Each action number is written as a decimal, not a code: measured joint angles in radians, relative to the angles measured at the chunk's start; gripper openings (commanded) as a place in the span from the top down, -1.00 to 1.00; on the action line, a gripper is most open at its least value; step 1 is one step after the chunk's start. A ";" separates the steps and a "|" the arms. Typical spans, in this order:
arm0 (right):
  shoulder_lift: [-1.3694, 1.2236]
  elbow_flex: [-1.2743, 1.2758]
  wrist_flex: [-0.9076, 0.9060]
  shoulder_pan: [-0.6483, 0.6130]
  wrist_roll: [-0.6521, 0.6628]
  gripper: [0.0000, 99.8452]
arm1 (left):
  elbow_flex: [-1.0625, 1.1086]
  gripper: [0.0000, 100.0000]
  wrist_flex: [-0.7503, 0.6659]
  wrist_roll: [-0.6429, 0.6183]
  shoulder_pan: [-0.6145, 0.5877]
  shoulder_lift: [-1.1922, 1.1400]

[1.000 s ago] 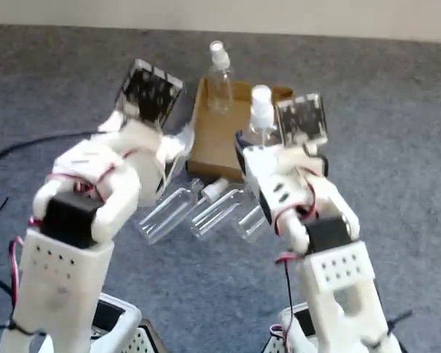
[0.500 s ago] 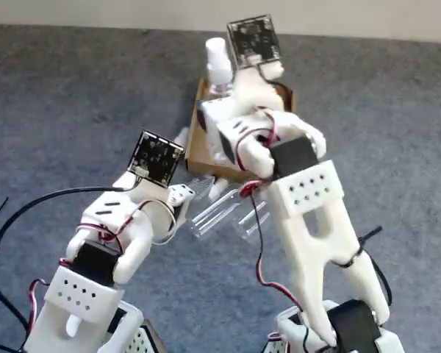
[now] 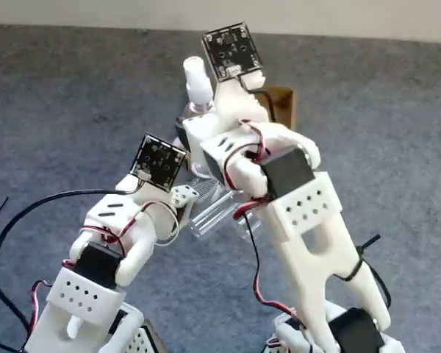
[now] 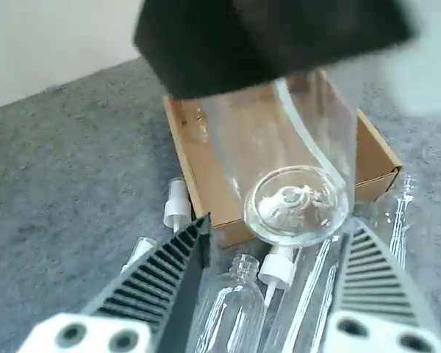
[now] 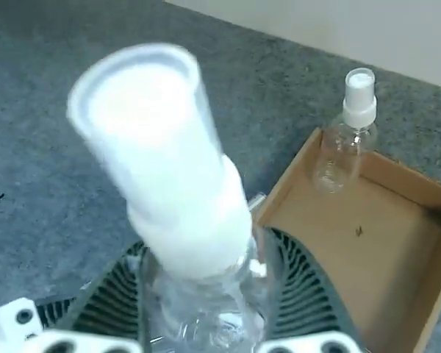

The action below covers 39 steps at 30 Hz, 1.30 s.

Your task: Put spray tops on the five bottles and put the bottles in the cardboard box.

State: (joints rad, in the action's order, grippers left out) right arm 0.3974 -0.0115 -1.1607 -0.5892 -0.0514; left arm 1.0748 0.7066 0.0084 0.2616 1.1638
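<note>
My right gripper (image 3: 198, 136) is shut on a clear bottle (image 5: 198, 309) with a white spray top (image 3: 197, 76), held upright above the carpet beside the cardboard box (image 3: 281, 98). Seen from below, the same bottle's round base (image 4: 298, 204) hangs beyond my left gripper (image 4: 279, 224), which stands open and low with nothing in it. Under the arms lie uncapped bottles (image 3: 213, 213) and loose spray tops (image 4: 178, 206). A capped bottle (image 5: 344, 143) stands upright at the far corner of the cardboard box (image 5: 386, 250).
Grey carpet covers the table. A black cable (image 3: 15, 220) runs along the left side by the left arm's base. The lying bottles (image 4: 235, 309) crowd the carpet in front of the box's near wall (image 4: 228, 228).
The right arm has lifted the capped bottle and carried it leftward, off the box. The left arm has dropped back and lower, and has held nearly still over the last half second.
</note>
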 measured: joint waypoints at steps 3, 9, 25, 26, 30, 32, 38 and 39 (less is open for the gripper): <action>0.015 0.048 0.021 0.008 0.046 0.99 | 0.012 0.50 -0.005 0.000 -0.002 0.000; 0.015 0.149 0.172 0.221 0.117 0.99 | 0.074 0.50 -0.011 0.002 -0.038 0.003; -0.496 0.285 0.957 0.450 0.127 0.99 | 0.176 0.50 -0.167 0.002 -0.255 0.006; -0.525 0.282 0.985 0.453 0.127 0.99 | 0.176 0.50 -0.169 0.002 -0.255 0.006; -0.634 0.229 1.036 0.459 0.127 0.99 | 0.176 0.50 -0.172 0.002 -0.255 0.006; -0.686 0.184 1.042 0.459 0.106 0.99 | 0.176 0.50 -0.172 0.002 -0.255 0.006; -0.841 0.014 1.045 0.459 0.066 0.99 | 0.176 0.50 -0.172 0.002 -0.255 0.006; -0.864 -0.012 1.045 0.459 0.064 0.99 | 0.176 0.50 -0.172 0.002 -0.255 0.006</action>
State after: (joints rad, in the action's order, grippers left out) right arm -0.4664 -0.0238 -0.1158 -0.1304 0.0130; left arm 1.2513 0.5347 0.0100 0.0069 1.1699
